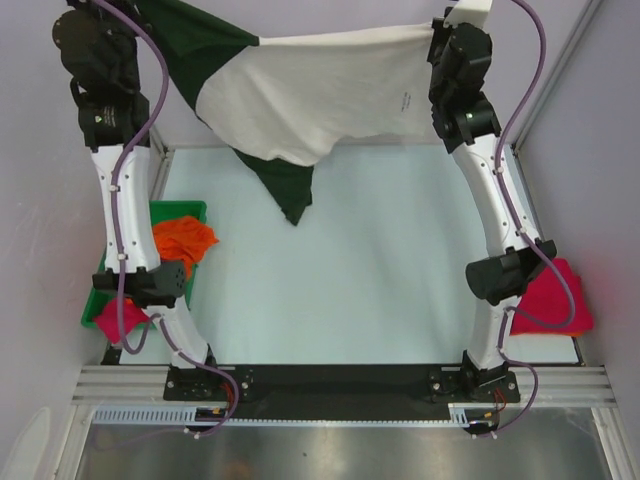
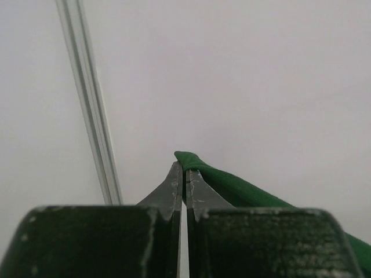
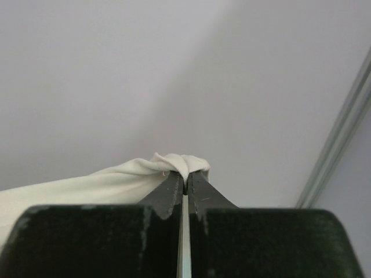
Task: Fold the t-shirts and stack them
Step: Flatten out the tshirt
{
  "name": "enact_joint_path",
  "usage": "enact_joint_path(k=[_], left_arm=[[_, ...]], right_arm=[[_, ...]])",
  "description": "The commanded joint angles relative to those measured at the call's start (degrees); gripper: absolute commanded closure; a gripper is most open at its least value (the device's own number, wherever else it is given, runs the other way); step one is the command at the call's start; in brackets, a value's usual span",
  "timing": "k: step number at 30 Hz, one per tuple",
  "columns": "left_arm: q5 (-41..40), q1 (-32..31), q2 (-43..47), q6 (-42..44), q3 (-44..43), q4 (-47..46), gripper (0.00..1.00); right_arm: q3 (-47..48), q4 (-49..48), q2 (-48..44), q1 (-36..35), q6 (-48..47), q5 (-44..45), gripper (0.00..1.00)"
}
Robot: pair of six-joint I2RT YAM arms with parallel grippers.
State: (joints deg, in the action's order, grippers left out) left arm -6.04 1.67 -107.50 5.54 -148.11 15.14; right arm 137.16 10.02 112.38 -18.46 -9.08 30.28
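**Two claws, one shirt: cream tee hoisted over the table before the fold**

Both arms reach high above the far edge of the table (image 1: pixel 380 270), stretching the cream t-shirt (image 1: pixel 330 95) between them like a banner. The left gripper (image 2: pixel 182 174) is clamped tight on a pinch of the dark green sleeve (image 2: pixel 243 194) above the table's far left corner. The right gripper (image 3: pixel 185 176) is closed just as firmly on a bunched cream edge (image 3: pixel 104 185) above the far right corner. The cloth sags in the middle, and the second green sleeve (image 1: pixel 290 190) dangles toward the table's far half without clearly touching it. A small dark print shows on the side facing the overhead camera.

The orange t-shirt (image 1: pixel 185 240) lies crumpled in the green bin (image 1: pixel 170 210) off the table's left edge. A pink-red t-shirt (image 1: pixel 115 318) sits near the table's near left corner, partly hidden by the left arm. A crimson t-shirt (image 1: pixel 560 300) rests beside the near right corner; whether it is folded cannot be told.

This looks like the spreading step, early in the job: the shirt is lifted and pulled wide but not yet laid flat, and no fold is made. The next move probably calls for both arms to come down and toward the table's near edge together. Keeping the top edge taut should let the body land smooth and stop the hanging sleeve tucking underneath.
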Motion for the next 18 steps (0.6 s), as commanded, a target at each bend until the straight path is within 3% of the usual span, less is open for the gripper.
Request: enact_joint_path(k=[1,6,9,13,18], left_arm=[[-3.89,0.52,4.06,0.87,-2.01,-9.78,1.0],[-4.24,0.61,3.71,0.88,4.83,-9.16,1.0],[-4.68,0.96,4.23,-0.7,13.35,-6.62,1.0],[-0.74,0.7,10.54,-0.37,34.92,-5.38,1.0],[1.64,0.53,24.69,3.42,51.67,-5.64,1.0]], right_arm=[[-0.05,-5.54,-4.27,0.61,-2.08,1.09,1.0],[-4.7,-4.22,-3.92,3.07,1.25,0.83,1.0],[-12.86,-5.36,-4.53,3.08,1.52,2.23,1.0],[-25.96,-6.68,-8.39,2.2,3.45,3.38,1.0],[-46.08,-7.82,-17.18,0.53,7.23,5.39,1.0]])
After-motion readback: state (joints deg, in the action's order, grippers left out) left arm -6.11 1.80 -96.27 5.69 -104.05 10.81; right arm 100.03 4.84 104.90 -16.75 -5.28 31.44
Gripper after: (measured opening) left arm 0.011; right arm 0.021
